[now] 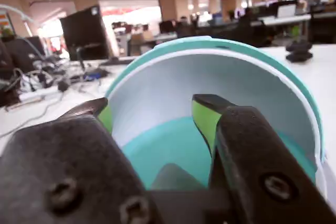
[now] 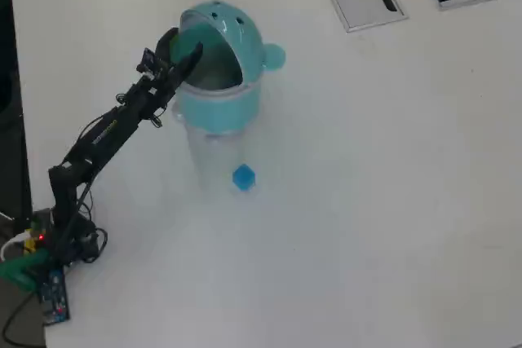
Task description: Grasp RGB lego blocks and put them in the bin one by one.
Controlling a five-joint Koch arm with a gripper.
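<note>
A: How far along is it, would you say?

B: The gripper (image 2: 181, 49) hangs over the mouth of the bin (image 2: 249, 34), jaws spread apart with nothing between them, so I judge a drop is just made. In the wrist view the green-lined fingers (image 1: 203, 121) frame the bin's white inner wall and teal floor; I can't make out any block inside

A: And what's left?

B: The blue block (image 2: 243, 178) lies alone on the table (image 2: 383, 201), just in front of the bin's base in the overhead view. Red and yellow-green ones show nowhere on the table; likely they're in the bin, but that's a guess

A: Room to work?

B: The domed lid (image 2: 236, 22) stands open behind the fingers, so the arm should rise before swinging away. Around the blue block the table is bare, though the block sits close to the bin wall, which narrows the approach from that side
</note>
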